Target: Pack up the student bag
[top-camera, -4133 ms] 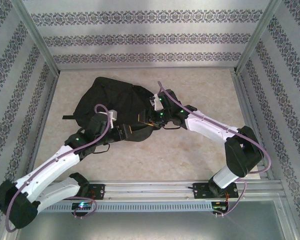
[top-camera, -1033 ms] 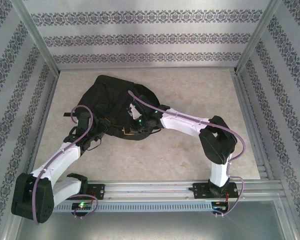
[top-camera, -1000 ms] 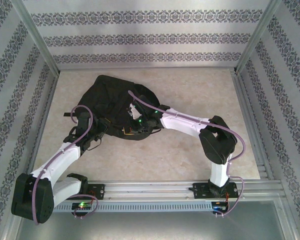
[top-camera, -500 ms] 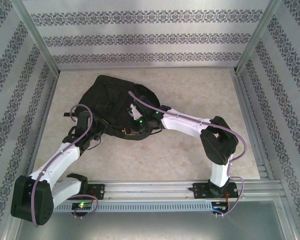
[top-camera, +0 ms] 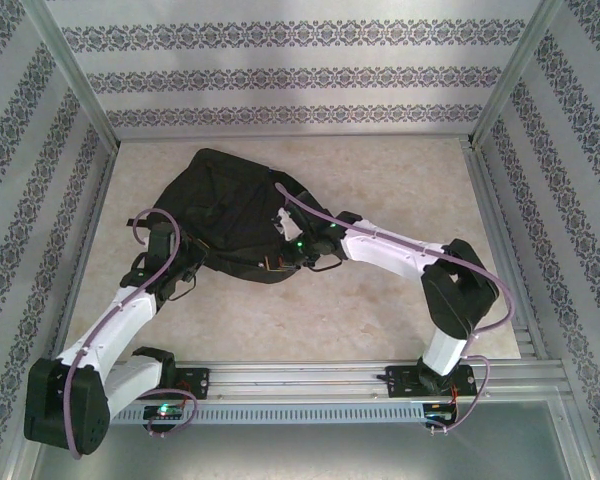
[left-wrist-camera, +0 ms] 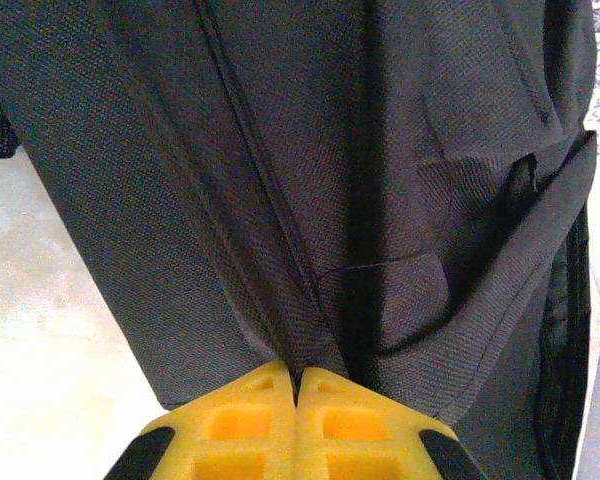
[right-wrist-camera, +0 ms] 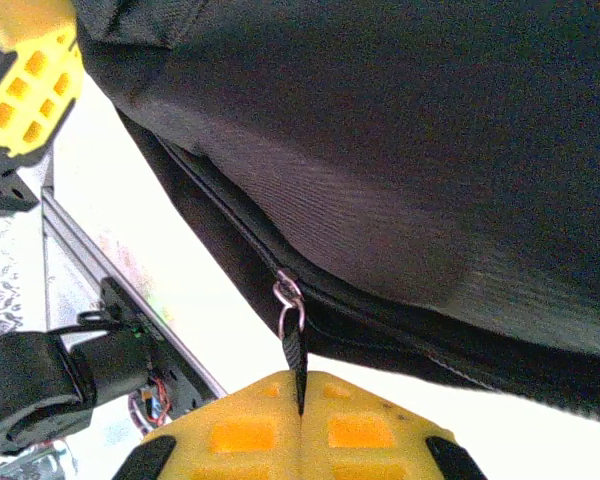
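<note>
Pinching at two spots: left gripper (left-wrist-camera: 296,375) clamped on a fabric fold of the student bag (top-camera: 230,200), near-left edge; right gripper (right-wrist-camera: 301,385) clamped on its zipper pull (right-wrist-camera: 293,330).

The left gripper (left-wrist-camera: 297,378) has closed on the student bag (top-camera: 230,200); the right gripper (right-wrist-camera: 301,390) dragged its zipper pull (right-wrist-camera: 296,345) rightward.

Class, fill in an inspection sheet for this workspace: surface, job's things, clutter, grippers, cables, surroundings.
Surface: beige marbled tabletop.
Job's things: large black soft fabric backpack lying flat; black zipper pull tab on a metal ring at its edge.
Clutter: nothing seen.
Grippers: left gripper shut on a fold of backpack fabric; right gripper shut on the zipper pull tab.
Cables: purple cables looped along both arms.
Surroundings: patterned wallpaper walls, metal rail at near edge.
</note>
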You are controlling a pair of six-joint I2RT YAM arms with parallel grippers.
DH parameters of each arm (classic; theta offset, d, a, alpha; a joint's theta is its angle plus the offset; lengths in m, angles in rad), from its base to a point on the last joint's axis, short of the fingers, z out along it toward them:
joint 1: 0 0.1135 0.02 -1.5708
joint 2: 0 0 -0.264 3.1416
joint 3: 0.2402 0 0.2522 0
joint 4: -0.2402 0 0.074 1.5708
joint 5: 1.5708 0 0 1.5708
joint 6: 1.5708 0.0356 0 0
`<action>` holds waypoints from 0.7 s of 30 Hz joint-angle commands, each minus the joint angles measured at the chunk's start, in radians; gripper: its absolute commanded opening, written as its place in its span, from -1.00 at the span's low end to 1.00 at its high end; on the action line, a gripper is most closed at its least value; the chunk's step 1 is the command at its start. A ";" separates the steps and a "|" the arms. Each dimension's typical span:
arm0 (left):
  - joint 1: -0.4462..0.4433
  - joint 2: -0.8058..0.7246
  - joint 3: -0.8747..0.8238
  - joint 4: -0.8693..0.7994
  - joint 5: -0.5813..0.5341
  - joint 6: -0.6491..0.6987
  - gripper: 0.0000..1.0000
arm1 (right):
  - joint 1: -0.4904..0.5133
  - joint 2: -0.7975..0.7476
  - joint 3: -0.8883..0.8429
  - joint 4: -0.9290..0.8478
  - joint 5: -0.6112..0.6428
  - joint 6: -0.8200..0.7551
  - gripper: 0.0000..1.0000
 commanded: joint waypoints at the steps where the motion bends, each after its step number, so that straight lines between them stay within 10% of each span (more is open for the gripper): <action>1: 0.033 0.009 0.028 -0.040 -0.087 0.031 -1.00 | -0.027 -0.055 -0.032 -0.101 0.000 -0.064 -1.00; 13: 0.037 0.153 0.167 -0.093 -0.083 0.077 -1.00 | -0.126 -0.149 -0.014 -0.259 0.088 -0.214 -1.00; 21: 0.036 0.372 0.400 -0.138 -0.016 0.172 -0.93 | 0.011 -0.068 0.074 -0.240 0.010 -0.196 -1.00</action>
